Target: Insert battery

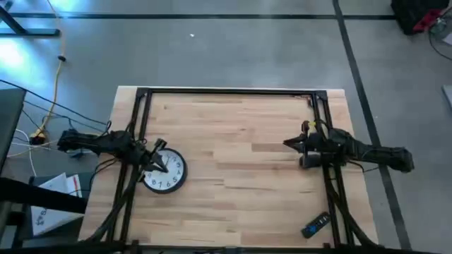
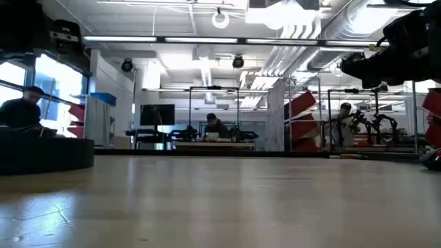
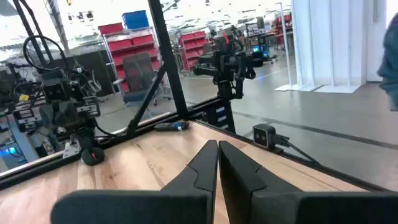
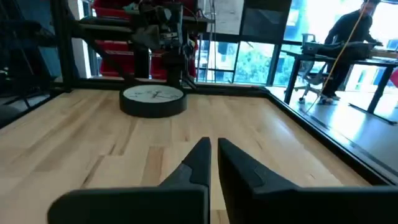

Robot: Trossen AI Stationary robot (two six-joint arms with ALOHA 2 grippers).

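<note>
Looking down from the high view: the round white-faced wall clock with black rim [image 1: 164, 171] is lying face up on the light wooden tabletop [image 1: 240, 141], the left claw [image 1: 157, 164] hanging over its edge. No battery showing anywhere; risk is nothing to insert. Low view: nothing useful showing. Left wrist view: fingers [image 3: 208, 163] are sitting pinched together, holding nothing. Right wrist view: right claw [image 4: 211, 152] is likewise clenched empty, well apart from the clock; its face-up pose is hiding the battery slot.
</note>
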